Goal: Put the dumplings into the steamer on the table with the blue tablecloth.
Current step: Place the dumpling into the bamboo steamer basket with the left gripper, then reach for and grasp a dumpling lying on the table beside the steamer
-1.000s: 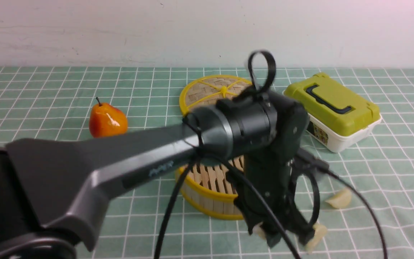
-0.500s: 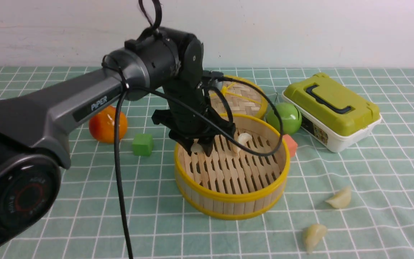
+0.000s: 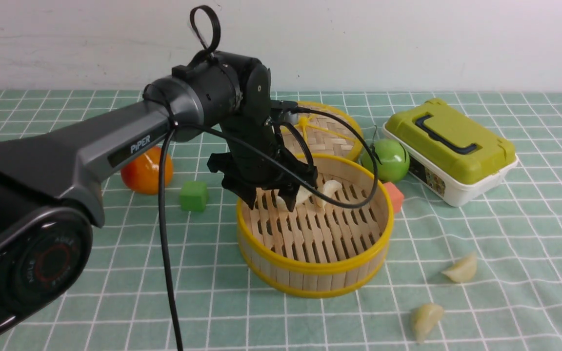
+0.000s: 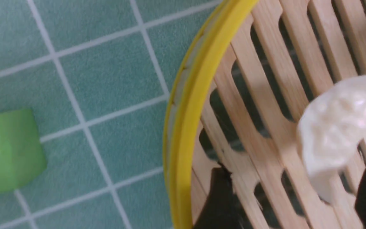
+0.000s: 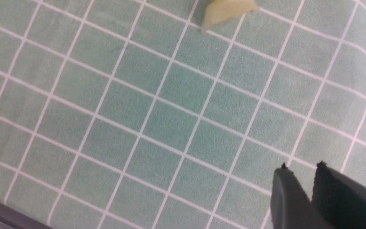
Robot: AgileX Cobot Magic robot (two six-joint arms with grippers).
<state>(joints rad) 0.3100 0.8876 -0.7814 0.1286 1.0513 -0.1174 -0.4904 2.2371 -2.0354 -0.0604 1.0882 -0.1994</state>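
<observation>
The bamboo steamer (image 3: 347, 265) stands mid-table on the blue tablecloth (image 3: 66, 122). My left gripper (image 3: 271, 204) hangs open over its back-left part. A whitish dumpling (image 3: 304, 195) lies loose on the slats by the fingers, and shows blurred as the dumpling (image 4: 338, 127) between the spread fingertips (image 4: 218, 203). A second dumpling (image 3: 332, 186) lies in the steamer just beyond. Two more rest on the cloth: one dumpling (image 3: 461, 268) and another (image 3: 425, 319). My right gripper (image 5: 302, 167) hovers over bare cloth, narrowly open and empty, a pale dumpling (image 5: 227, 11) ahead of it.
A woven lid (image 3: 330, 131) lies behind the steamer. A green apple (image 3: 391, 158), an orange-red cube (image 3: 395, 195) and a green-lidded box (image 3: 449, 146) stand at its right. An orange pear (image 3: 147, 170) and a green cube (image 3: 194, 196) stand at its left.
My left arm swung from the steamer's front right to over its back-left part, carrying a dumpling. Its jaws then opened and the dumpling dropped onto the slats.
</observation>
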